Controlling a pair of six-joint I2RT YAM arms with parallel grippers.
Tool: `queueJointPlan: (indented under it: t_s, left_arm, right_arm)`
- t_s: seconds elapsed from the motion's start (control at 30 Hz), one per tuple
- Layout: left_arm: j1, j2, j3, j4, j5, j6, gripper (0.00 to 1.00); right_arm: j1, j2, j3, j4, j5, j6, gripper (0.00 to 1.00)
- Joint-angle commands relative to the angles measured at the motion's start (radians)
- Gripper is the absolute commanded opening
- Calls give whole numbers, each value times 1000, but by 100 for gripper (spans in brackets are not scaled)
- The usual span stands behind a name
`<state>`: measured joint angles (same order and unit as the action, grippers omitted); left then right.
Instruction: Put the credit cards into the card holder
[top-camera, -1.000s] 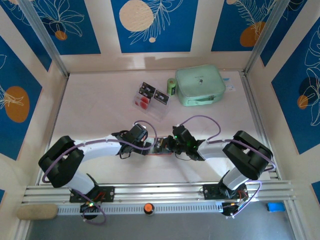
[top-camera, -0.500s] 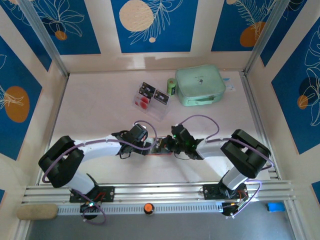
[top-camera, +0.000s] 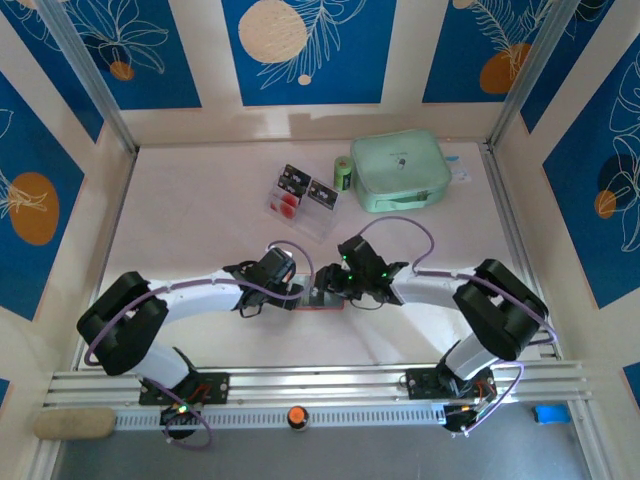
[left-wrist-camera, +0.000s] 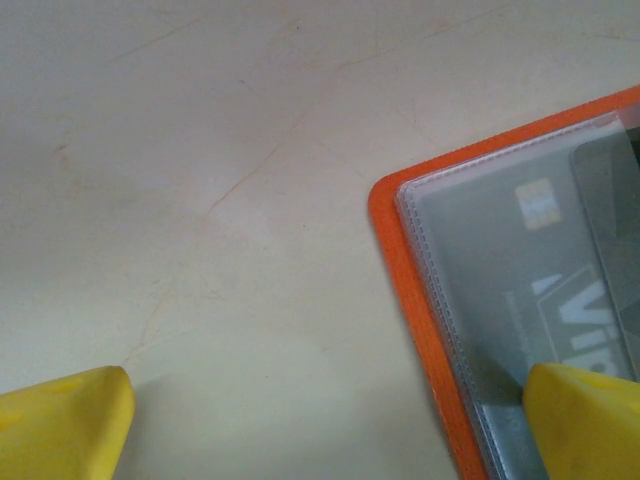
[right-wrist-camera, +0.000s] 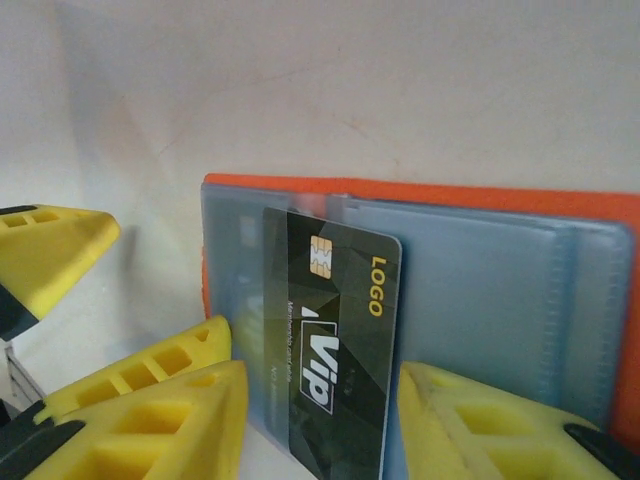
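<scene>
From my seat the biggest thing on screen is the pale table (top-camera: 200, 210), walled in by blue patterned panels. At its far side lies a mint-green pouch (top-camera: 400, 170), with a small green cylinder (top-camera: 343, 173) just beside its left end. Left of that sits a clear tray (top-camera: 300, 197) holding spare credit cards (top-camera: 322, 193), their black halves and red blobs showing.

Both arms reach inward and meet near the middle of the table over the card holder (top-camera: 326, 304), which lies open and flat with its orange rim up against the bare surface.

On the left wrist feed, the left gripper (left-wrist-camera: 320, 430) stands wide open. One yellow fingertip is over bare table, and the other sits on the holder's grey pocket just inside the orange edge. It holds nothing.

On the right wrist feed, the right gripper (right-wrist-camera: 320, 420) has its jaws parted. A black card (right-wrist-camera: 335, 340) with a gold chip and "LOGO" lies between them. Its left long edge is tucked under the clear pocket and the rest lies out on top. I see no clamp on it.
</scene>
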<state>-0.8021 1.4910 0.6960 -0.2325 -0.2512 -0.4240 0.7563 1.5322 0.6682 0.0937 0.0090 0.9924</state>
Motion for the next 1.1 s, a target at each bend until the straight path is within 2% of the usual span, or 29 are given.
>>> queueJointPlan:
  t_s: [0.0, 0.3, 0.4, 0.53, 1.07]
  left_arm:
    - [11, -34, -1, -19, 18, -23, 100]
    - [17, -77, -7, -21, 17, -29, 100]
    - [20, -80, -15, -21, 13, -30, 100]
    - [25, -74, -36, -11, 9, -31, 100]
    - [32, -47, -77, 19, 12, -39, 100]
  right_arm:
    - [-12, -27, 53, -145, -21, -76, 40]
    - [-11, 87, 156, -204, -52, -114, 9]
    - [-7, 123, 177, -217, -59, -121, 4]
    - [0, 154, 191, -236, -52, -127, 0]
    - [54, 286, 311, -273, -95, -128, 0]
